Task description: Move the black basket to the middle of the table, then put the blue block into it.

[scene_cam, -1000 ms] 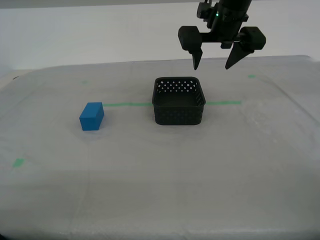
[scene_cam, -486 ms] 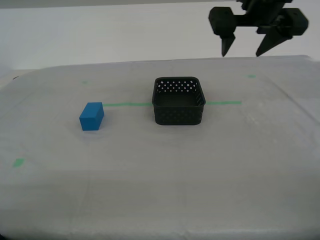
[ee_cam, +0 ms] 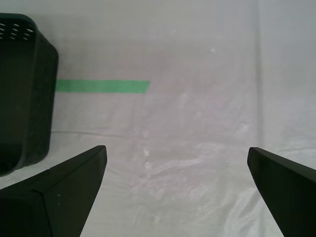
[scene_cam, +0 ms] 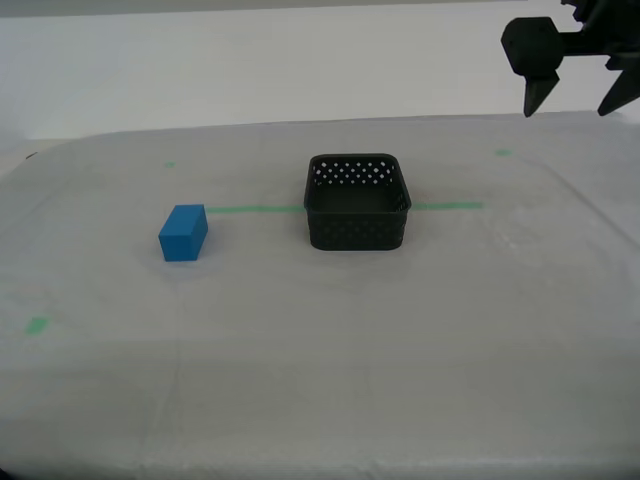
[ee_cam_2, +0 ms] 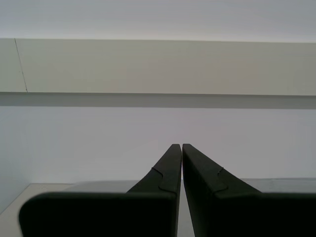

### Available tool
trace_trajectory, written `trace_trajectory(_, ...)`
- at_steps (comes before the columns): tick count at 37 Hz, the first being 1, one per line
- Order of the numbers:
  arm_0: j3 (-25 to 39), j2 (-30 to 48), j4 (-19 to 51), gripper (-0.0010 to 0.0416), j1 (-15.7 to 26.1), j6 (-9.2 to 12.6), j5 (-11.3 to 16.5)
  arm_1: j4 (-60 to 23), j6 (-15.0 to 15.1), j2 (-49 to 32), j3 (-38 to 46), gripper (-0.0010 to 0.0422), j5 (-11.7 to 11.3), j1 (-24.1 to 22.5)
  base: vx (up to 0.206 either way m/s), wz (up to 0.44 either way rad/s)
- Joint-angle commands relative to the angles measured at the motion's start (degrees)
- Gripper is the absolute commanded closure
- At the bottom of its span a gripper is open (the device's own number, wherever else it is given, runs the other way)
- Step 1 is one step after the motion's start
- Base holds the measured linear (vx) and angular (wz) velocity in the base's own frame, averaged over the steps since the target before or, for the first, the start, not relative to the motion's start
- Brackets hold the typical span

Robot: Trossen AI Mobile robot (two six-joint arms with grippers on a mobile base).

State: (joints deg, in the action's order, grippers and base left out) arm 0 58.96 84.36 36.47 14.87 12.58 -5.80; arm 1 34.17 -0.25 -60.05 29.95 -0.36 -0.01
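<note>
The black basket (scene_cam: 357, 200) stands upright on the table (scene_cam: 400, 350), about mid-width on the green tape line, with nothing visible inside. The blue block (scene_cam: 183, 232) lies on the cloth toward the exterior view's left, well apart from the basket. My first gripper (scene_cam: 568, 110) hangs open high at the exterior view's upper right, holding nothing. Its wrist view shows the basket (ee_cam: 22, 89) off to one side of the spread first gripper (ee_cam: 177, 150). My second gripper (ee_cam_2: 181, 145) is shut on nothing and faces a pale wall; the exterior view does not show it.
A thin green tape line (scene_cam: 260, 209) runs across the table behind the block and past the basket, and also shows as a strip of green tape (ee_cam: 101, 86). Small green tape bits (scene_cam: 37, 325) dot the cloth. The far table edge meets a white wall.
My first gripper, open throughout, has risen and swung toward the exterior view's right, away from above the basket. Basket and block have not moved.
</note>
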Motion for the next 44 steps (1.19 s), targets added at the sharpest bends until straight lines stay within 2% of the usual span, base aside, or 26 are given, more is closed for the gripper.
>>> trace_trajectory(1, -0.5, 0.0, -0.8, 0.0005, -1.4, -1.1, 0.2, 0.2, 0.1, 0.0, 0.0, 0.0412, 0.0, 0.0, 0.0, 0.0)
trace_trajectory(8, -1.7, 0.0, -2.3, 0.0005, -2.9, -1.1, 0.2, 0.2, 0.1, 0.0, 0.0, 0.0412, 0.0, 0.0, 0.0, 0.0)
trace_trajectory(44, -1.6, 0.0, -2.6, 0.0007, -2.9, -0.8, -0.5, 0.2, 0.1, 0.0, 0.0, 0.0412, 0.0, 0.0, 0.0, 0.0)
